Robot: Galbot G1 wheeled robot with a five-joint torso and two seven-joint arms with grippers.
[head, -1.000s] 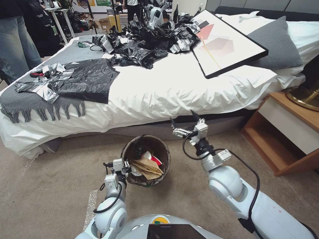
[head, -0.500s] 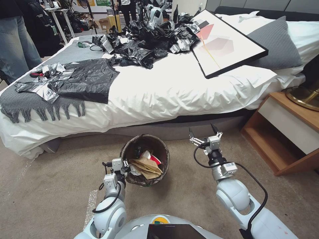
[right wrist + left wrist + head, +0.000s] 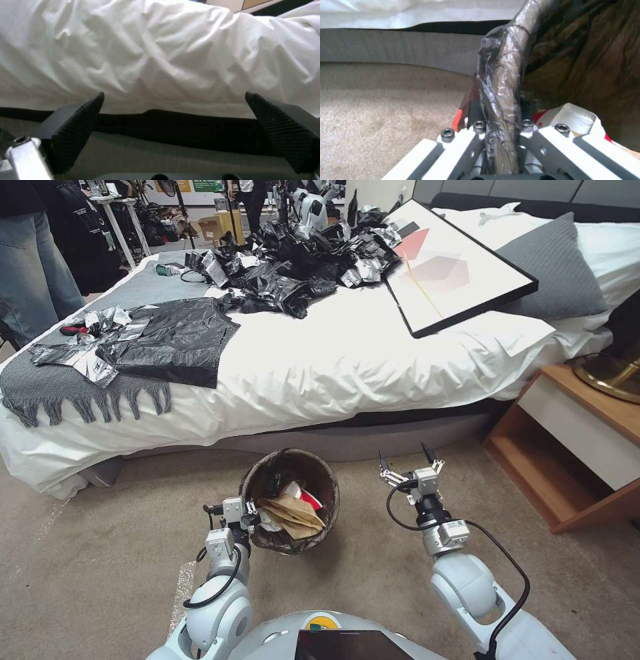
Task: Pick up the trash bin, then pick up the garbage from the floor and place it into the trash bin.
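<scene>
Two tools are up at once. At lower centre-left of the head view, the left tool (image 3: 250, 511) is pinched on the rim of the small round trash bin with its dark brown bag liner (image 3: 320, 481), fingers (image 3: 476, 130) pressed either side of the liner-wrapped lip; that grip probably keeps the mouth open and facing up for drops. Inside lie garbage pieces: a crumpled brown paper bag (image 3: 293, 513) and a red-and-white packet (image 3: 303, 495). Right of the bin, the right tool (image 3: 405, 461) hangs over beige carpet (image 3: 100, 553), its black textured fingers (image 3: 75, 122) spread wide and empty, pointing toward the white-sheeted bed (image 3: 347, 353).
</scene>
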